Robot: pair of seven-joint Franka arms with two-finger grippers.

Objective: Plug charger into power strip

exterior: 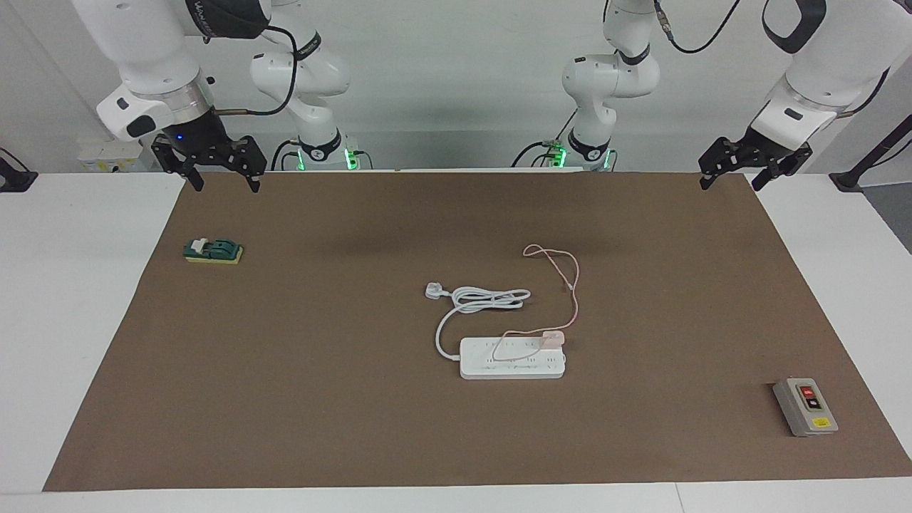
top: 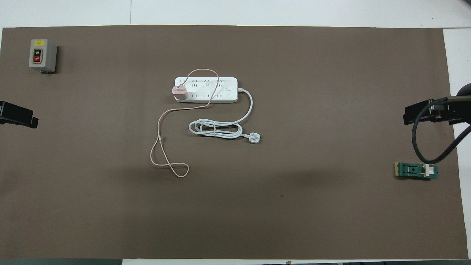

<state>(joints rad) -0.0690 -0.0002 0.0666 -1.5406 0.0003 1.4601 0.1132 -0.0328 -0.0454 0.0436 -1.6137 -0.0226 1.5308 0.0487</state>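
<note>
Overhead view: 1 power strip mid-bench, 1 charger seated on its end toward left arm, pink cable looping nearer robots. Also 1 grey switch box, 1 green part. Left tool and right tool raised over bench edge, both spread, empty.

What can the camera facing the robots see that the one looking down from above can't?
Only the facing view shows both white arms, with the right gripper and left gripper hanging open.

Only the overhead view shows the flat white power strip's socket rows from above.

Both show the small pale-pink cube charger on the strip's end toward the left arm, and the grey button box.
</note>
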